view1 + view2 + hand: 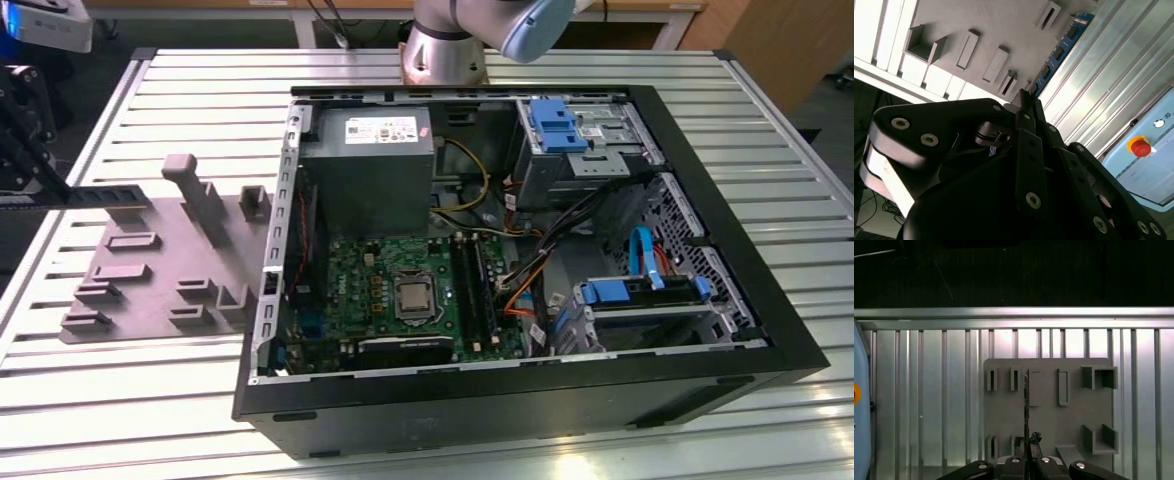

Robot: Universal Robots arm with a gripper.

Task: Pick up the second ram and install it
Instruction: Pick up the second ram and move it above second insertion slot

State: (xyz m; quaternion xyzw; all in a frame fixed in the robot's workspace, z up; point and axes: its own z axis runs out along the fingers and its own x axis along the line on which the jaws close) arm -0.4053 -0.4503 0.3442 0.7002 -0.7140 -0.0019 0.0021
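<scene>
The second ram [94, 195] is a thin dark stick lying level over the far edge of the grey fixture plate [160, 260], at the exterior view's left. My gripper [47, 188] is shut on one end of it. In the second wrist view the ram [1059, 50] shows blue with black chips and sticks out from the gripper [1026, 100] across the plate's edge. The first wrist view has the ram [1025, 400] edge-on, rising from the gripper [1026, 452] over the plate [1049, 405]. The black memory slots [465, 280] lie on the green motherboard [360, 290].
The open black computer case [747, 300] lies on the slatted metal table [174, 90], with a power supply [367, 170], cables and blue drive brackets [554, 125] inside. The arm's base [447, 45] stands behind the case. A red button [1140, 146] is on a box beside the table.
</scene>
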